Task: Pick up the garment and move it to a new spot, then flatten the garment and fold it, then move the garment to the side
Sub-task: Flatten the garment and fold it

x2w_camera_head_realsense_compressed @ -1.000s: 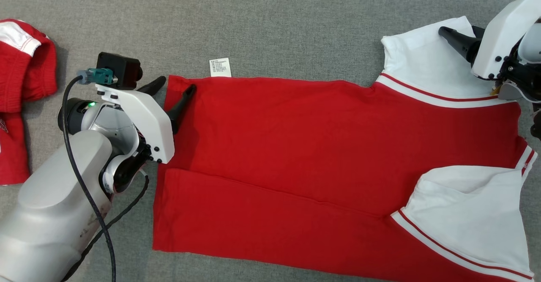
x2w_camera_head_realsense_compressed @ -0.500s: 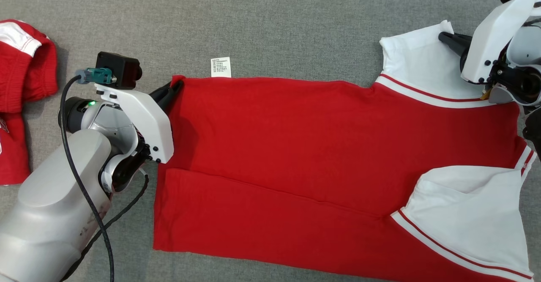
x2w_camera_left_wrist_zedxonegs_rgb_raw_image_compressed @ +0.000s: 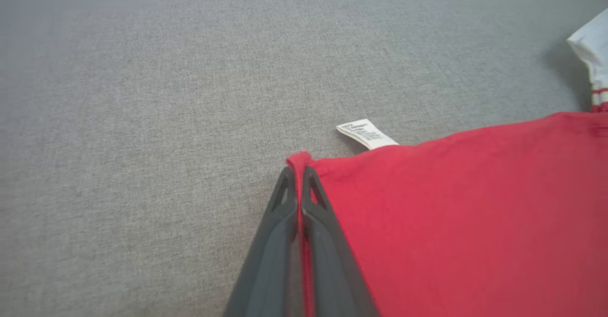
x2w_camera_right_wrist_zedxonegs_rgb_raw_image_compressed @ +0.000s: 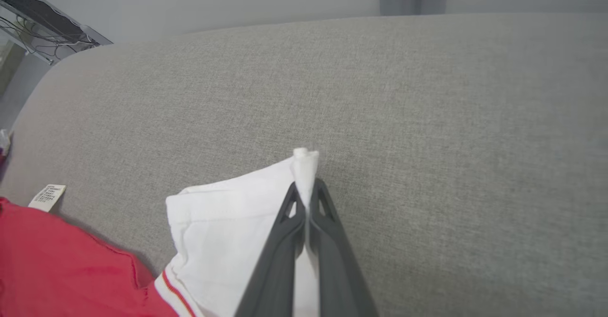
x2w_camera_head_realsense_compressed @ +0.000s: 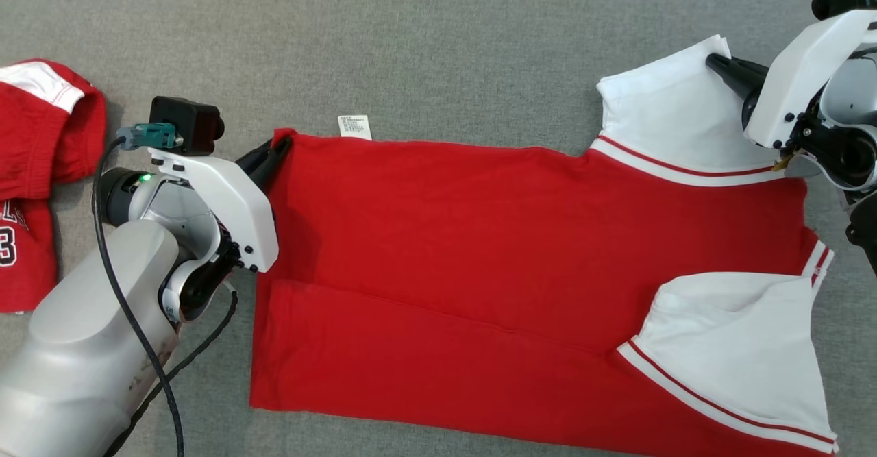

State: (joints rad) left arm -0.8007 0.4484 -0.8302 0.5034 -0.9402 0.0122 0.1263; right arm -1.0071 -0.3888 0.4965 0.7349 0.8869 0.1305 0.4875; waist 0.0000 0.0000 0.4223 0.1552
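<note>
Nearest, the red garment (x2w_camera_head_realsense_compressed: 479, 251) lies spread on the grey fabric surface (x2w_camera_head_realsense_compressed: 438, 39). A fold line runs across its near part, and the near white sleeve (x2w_camera_head_realsense_compressed: 740, 347) lies at the robot's right. Farther back, the left gripper (x2w_camera_head_realsense_compressed: 279, 147) pinches the garment's far left corner, fingers pressed together on the red cloth. The right gripper (x2w_camera_head_realsense_compressed: 714, 63) is likewise clamped on the tip of the far white sleeve (x2w_camera_head_realsense_compressed: 671, 114). A white label (x2w_camera_head_realsense_compressed: 354, 127) pokes out along the far edge. At the far left sits a second red piece of clothing (x2w_camera_head_realsense_compressed: 41, 169).
</note>
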